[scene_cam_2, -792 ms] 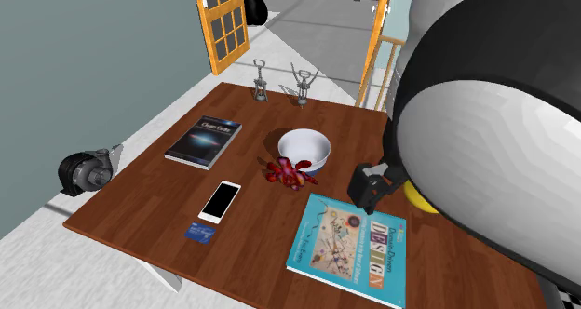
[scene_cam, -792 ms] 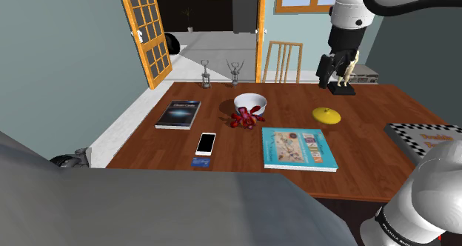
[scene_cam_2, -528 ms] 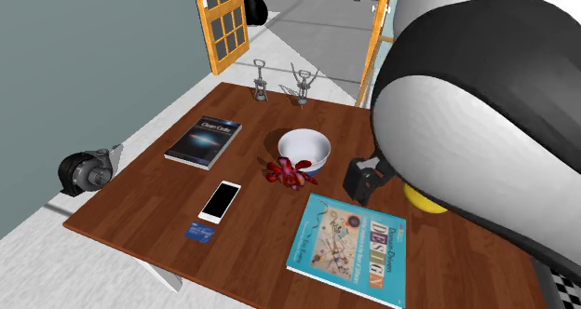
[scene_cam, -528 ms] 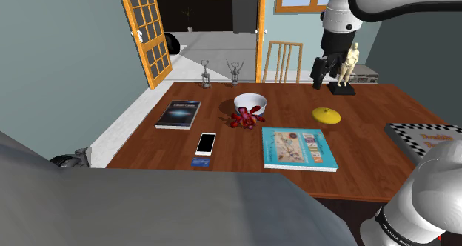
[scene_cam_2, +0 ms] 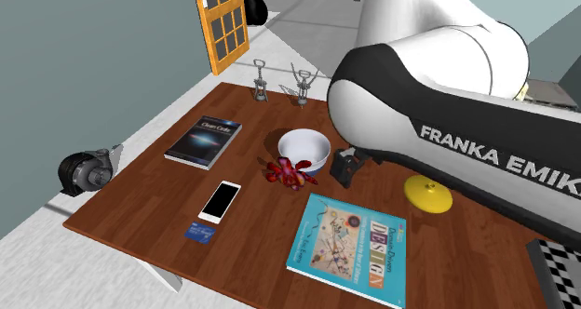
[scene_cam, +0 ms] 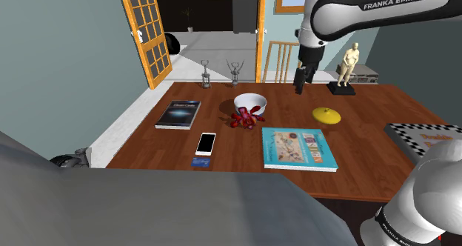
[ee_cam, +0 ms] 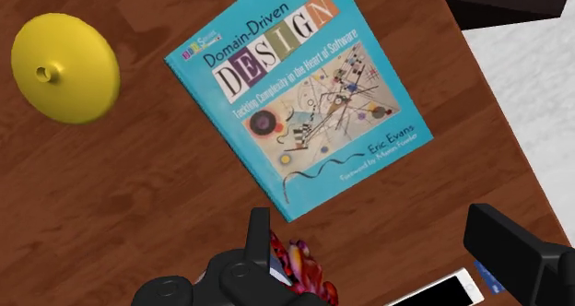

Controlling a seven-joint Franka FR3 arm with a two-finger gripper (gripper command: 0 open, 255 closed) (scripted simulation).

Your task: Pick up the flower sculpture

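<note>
Red flower sculpture (scene_cam: 245, 119) beside bowl (scene_cam: 250, 106)

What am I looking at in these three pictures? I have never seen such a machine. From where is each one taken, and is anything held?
This is a simulator's render of a white robot arm with a black two-finger gripper. One picture looks over the table from a fixed camera beside the arm. One comes from a second camera above the table. One comes from a camera on the hand, looking along its fingers. On the table lie a white bowl, a red flower sculpture beside it, a teal book, a dark book, a phone, a yellow lid and a small figure. The fingers stand apart, above the table; nothing is held.
</note>
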